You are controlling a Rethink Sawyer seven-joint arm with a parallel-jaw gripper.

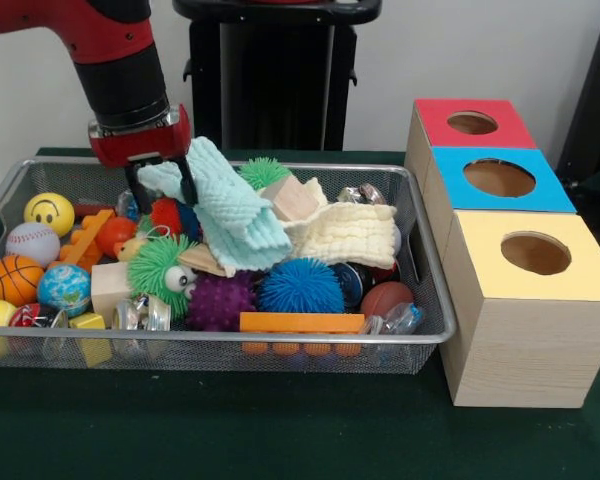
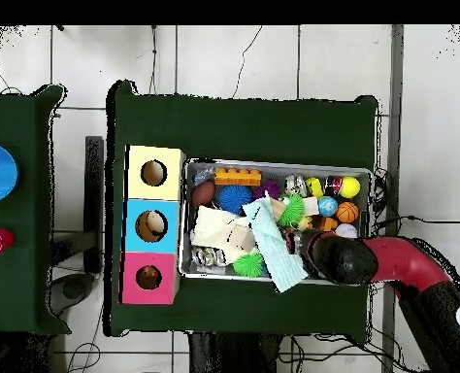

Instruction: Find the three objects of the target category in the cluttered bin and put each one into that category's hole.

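Gripper (image 1: pixel 162 178), at left, pinching one corner of the mint cloth (image 1: pixel 230 215), which drapes down over the toys in the wire bin (image 1: pixel 425 300); cream cloth (image 1: pixel 345 235) lies just beside it; three holed boxes (image 1: pixel 525 300) stand at right; risk: the hanging cloth may snag neighbouring toys or slip free in transit.

I see the mint-green cloth (image 1: pixel 230 205) pinched at one corner in my gripper (image 1: pixel 162 183), lifted, draping away from it over the bin's toys.
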